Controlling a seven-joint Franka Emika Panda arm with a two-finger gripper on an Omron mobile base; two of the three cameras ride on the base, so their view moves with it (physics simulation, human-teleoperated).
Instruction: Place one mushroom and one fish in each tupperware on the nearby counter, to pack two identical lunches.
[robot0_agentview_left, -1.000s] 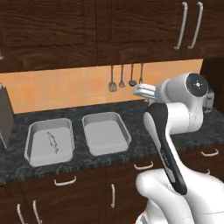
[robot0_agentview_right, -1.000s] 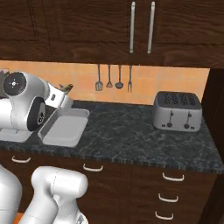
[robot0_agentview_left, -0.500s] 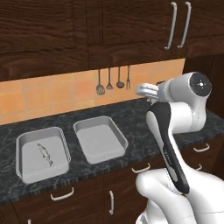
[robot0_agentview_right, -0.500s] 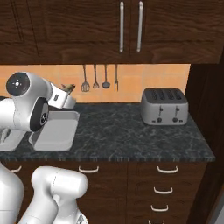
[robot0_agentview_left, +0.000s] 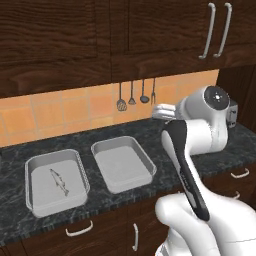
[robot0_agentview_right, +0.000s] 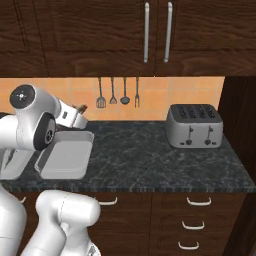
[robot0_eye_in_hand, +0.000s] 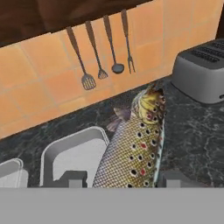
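My gripper (robot0_eye_in_hand: 124, 179) is shut on a spotted brown fish (robot0_eye_in_hand: 133, 148) that sticks out between the two fingertips (robot0_eye_in_hand: 72, 178), above the dark counter (robot0_eye_in_hand: 192, 131). From the left base view, the gripper (robot0_agentview_left: 159, 111) hangs behind and right of the two tupperware. The left tupperware (robot0_agentview_left: 30, 172) holds a small fish (robot0_agentview_left: 59, 181); the right tupperware (robot0_agentview_left: 122, 165) has nothing in it. In the right base view the gripper (robot0_agentview_right: 79, 111) hovers over the far end of a tupperware (robot0_agentview_right: 65, 160). The mushroom is out of view.
A silver toaster (robot0_agentview_right: 195, 125) stands at the right end of the counter (robot0_agentview_right: 150, 155). Several utensils (robot0_agentview_left: 132, 92) hang on the orange tiled wall behind. Dark cabinets run above and below, and a tall dark panel (robot0_agentview_right: 242, 125) closes the right side.
The whole picture has shifted as the base drove, so the trays and toaster sit differently in frame. The gripper keeps the fish in the same hold.
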